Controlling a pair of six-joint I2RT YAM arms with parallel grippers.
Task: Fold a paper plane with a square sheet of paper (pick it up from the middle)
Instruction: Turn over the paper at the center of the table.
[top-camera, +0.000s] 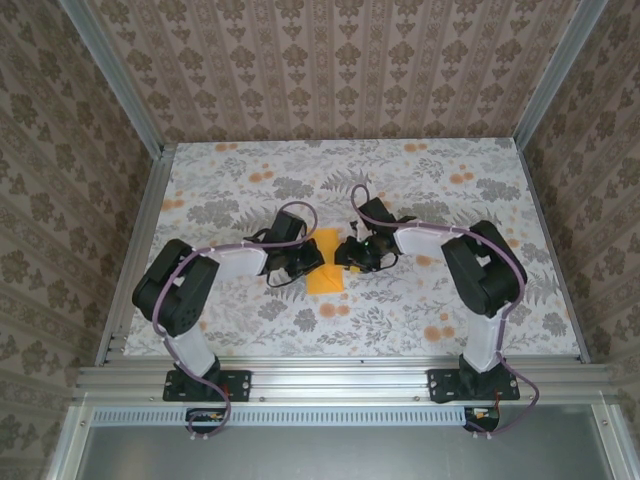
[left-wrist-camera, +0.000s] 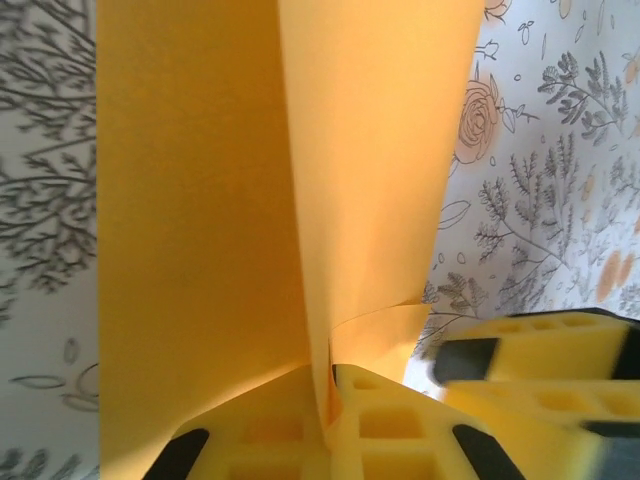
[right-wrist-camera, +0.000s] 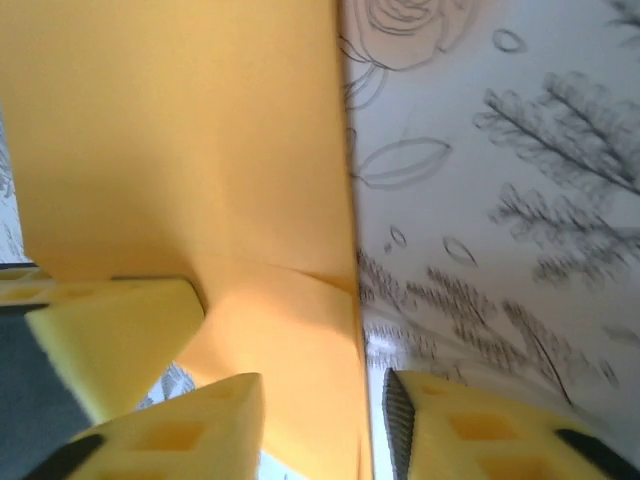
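Paper (top-camera: 325, 268), bright orange, lies on the flowered table (top-camera: 430, 180) between my two claws, partly lifted off it. My left claw (left-wrist-camera: 328, 405) is pressed together on a raised fold of the sheet, which rises straight ahead from my pads (left-wrist-camera: 390, 420) and spreads to either side. My right claw (right-wrist-camera: 320, 425) stands apart, one pad on each side of the paper's edge, not squeezing it. The sheet stretches ahead and to that claw's left, with table to its right.
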